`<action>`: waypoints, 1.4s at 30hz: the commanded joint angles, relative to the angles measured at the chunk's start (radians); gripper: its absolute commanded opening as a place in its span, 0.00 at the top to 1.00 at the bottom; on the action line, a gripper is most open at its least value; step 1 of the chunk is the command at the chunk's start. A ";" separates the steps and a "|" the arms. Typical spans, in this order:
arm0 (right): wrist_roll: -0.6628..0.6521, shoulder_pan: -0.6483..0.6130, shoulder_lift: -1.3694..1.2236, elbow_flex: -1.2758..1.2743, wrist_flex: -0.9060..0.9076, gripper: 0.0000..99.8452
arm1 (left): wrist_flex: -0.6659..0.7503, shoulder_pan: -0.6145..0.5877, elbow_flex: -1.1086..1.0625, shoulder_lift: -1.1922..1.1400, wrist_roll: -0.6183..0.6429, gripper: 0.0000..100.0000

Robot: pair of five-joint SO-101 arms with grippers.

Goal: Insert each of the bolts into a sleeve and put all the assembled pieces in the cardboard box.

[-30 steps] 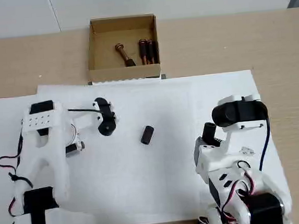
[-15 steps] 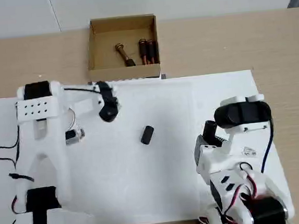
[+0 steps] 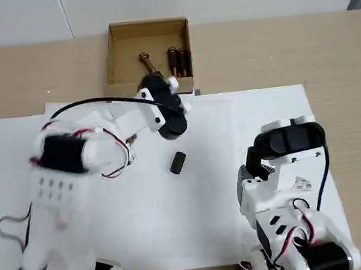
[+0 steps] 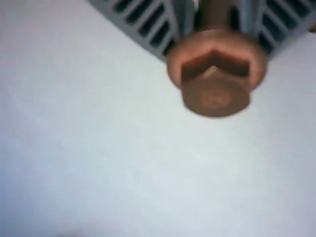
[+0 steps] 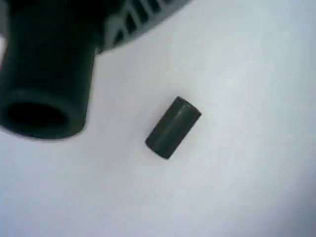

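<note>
**High view.** The left gripper hangs just in front of the cardboard box, beyond the loose sleeve on the white paper. Half a second ago it stood over the paper's left part; the sleeve has not shifted. Assembled pieces lie in the box. The right gripper sits over the paper's right part.

**Left wrist view.** The ribbed jaws pinch a copper hex-head bolt by its shank, head outward — a grasp the high view hides.

**Right wrist view.** A black sleeve is clamped against a ribbed jaw, its bore open — the loose sleeve lies apart on the paper.
</note>
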State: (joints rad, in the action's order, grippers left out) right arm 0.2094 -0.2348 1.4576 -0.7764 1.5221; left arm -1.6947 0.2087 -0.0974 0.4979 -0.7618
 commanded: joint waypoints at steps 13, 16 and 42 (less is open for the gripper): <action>-0.038 -0.137 0.145 -0.166 -0.097 1.00 | 0.446 0.015 -0.394 0.381 0.669 1.00; -0.072 -0.176 0.245 -0.267 -0.142 1.00 | 0.580 0.023 -0.578 0.552 0.740 1.00; -0.201 -0.433 0.346 -0.684 -0.631 1.00 | 0.875 0.023 -1.237 1.318 1.367 1.00</action>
State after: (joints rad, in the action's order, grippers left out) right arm 0.0238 -0.6322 1.7891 -1.4469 0.9651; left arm -0.8892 0.2225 -1.3295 1.8052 0.5209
